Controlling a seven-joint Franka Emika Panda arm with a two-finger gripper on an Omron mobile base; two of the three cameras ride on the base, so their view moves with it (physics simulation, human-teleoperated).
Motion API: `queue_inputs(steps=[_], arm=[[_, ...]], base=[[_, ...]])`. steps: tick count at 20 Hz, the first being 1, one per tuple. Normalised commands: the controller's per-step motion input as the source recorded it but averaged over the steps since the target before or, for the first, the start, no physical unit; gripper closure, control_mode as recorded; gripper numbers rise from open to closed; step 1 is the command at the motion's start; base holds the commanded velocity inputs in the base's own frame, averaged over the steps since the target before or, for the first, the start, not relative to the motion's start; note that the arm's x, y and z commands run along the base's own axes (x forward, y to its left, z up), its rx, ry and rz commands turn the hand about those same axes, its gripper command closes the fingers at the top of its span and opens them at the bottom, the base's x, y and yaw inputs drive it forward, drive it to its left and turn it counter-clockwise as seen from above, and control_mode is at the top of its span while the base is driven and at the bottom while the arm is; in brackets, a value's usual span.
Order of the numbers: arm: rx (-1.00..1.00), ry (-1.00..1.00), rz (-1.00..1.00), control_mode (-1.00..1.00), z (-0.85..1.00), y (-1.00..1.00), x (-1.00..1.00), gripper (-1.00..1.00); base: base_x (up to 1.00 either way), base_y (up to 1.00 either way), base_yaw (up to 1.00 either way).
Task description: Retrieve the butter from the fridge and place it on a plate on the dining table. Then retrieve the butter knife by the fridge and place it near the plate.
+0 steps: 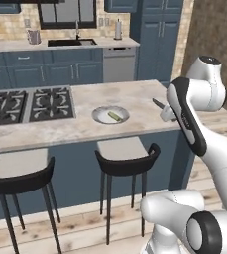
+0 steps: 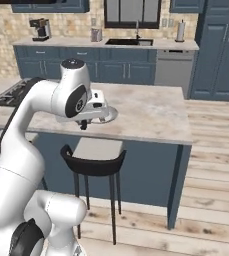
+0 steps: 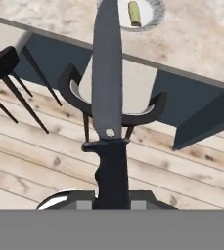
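- Gripper pinching the black handle of a grey-bladed butter knife; blade points out ahead of the hand.
- Knife tip shows in the left base view over the right part of the beige marbled tabletop, near the round pale grey-white plate.
- Small pale yellow-olive butter bar lies on that plate.
- Black-backed stools stand below the tabletop edge.

Bare dining table beside plate
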Motion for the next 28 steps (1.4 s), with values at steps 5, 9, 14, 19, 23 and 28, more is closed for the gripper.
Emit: queue_inputs(steps=[5,9,14,19,23,28], arm=[[0.00,0.00,0.00,1.00,0.00,0.00,0.00,1.00],[0.00,0.00,0.00,1.00,0.00,0.00,0.00,1.00],[0.00,0.00,0.00,1.00,0.00,0.00,0.00,1.00],[0.00,0.01,0.00,-1.00,0.00,0.00,0.11,1.00],[0.00,0.15,-0.01,-1.00,-0.03,-0.28,0.66,1.00],[-0.04,0.25,-0.13,-1.00,-0.33,-0.35,0.91,1.00]], base=[[0.35,0.19,0.03],[0.64,0.00,0.10],[0.73,0.00,0.11],[0.45,0.00,0.05],[0.00,0.00,0.00],[0.00,0.00,0.00]])
